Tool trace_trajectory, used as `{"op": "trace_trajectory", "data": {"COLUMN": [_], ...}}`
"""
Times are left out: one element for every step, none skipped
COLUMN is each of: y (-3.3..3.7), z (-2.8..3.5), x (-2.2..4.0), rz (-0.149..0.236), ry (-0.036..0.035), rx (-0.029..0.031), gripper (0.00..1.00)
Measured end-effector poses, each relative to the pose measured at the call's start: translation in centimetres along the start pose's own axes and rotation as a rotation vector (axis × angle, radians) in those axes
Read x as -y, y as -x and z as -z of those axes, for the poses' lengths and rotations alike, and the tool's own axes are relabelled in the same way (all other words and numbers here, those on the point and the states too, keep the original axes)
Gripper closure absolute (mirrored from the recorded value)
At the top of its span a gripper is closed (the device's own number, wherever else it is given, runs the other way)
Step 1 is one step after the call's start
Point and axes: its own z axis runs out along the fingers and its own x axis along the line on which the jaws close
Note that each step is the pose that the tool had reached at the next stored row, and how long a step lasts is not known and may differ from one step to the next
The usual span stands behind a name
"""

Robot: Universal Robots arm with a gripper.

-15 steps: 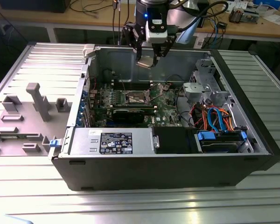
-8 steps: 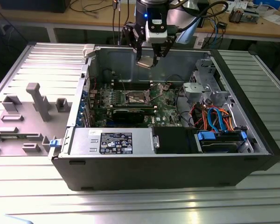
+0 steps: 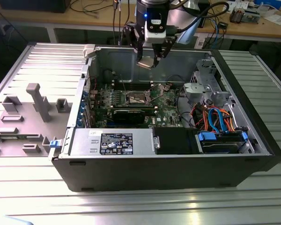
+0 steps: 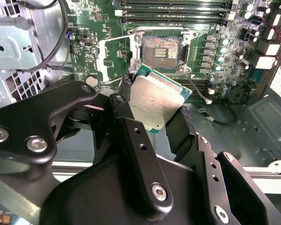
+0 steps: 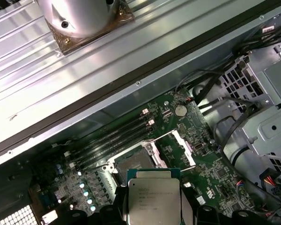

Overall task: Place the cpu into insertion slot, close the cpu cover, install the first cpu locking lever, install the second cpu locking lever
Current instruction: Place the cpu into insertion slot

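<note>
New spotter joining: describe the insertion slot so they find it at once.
Inside the open computer case, look at the green motherboard. The insertion slot sits mid-board, below the cpu held in the gripper: square, dark-centred, metal-rimmed, unlike the long black memory slots beside it.

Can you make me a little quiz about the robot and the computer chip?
1. True or false: the gripper is shut on the cpu.
2. Pick one. The insertion slot is: A) empty, B) holding a chip, C) hidden under a card.
3. Fill the gap: the cpu cover beside the slot is swung ____.

Key: 1 true. 2 A. 3 open.
</note>
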Motion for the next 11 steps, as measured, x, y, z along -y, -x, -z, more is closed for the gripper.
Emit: {"op": "trace_trajectory", "data": {"y": [0.00,0.00,0.00,0.00,0.00,0.01,0.02,0.03,0.05,0.05,0.06], "z": [0.00,-0.01,-0.02,-0.02,-0.04,-0.06,-0.10,-0.12,-0.15,-0.17,-0.19], "x": [0.00,0.00,0.00,0.00,0.00,0.02,0.06,0.08,0.10,0.09,0.09], "rz": [-0.012,-0.023,-0.038,-0.048,-0.061,-0.068,-0.069,-0.070,-0.071,-0.074,-0.080], "ry": [0.0003,0.0006,0.0008,0.0010,0.0013,0.0013,0.0013,0.0013,0.0014,0.0014,0.0016], "rx": [0.0010,0.0020,0.0032,0.0041,0.0052,0.0058,0.0060,0.0061,0.0062,0.0064,0.0070], "gripper": [0.45,0.45,0.45,0.45,0.45,0.45,0.45,0.45,0.45,0.45,0.45]}}
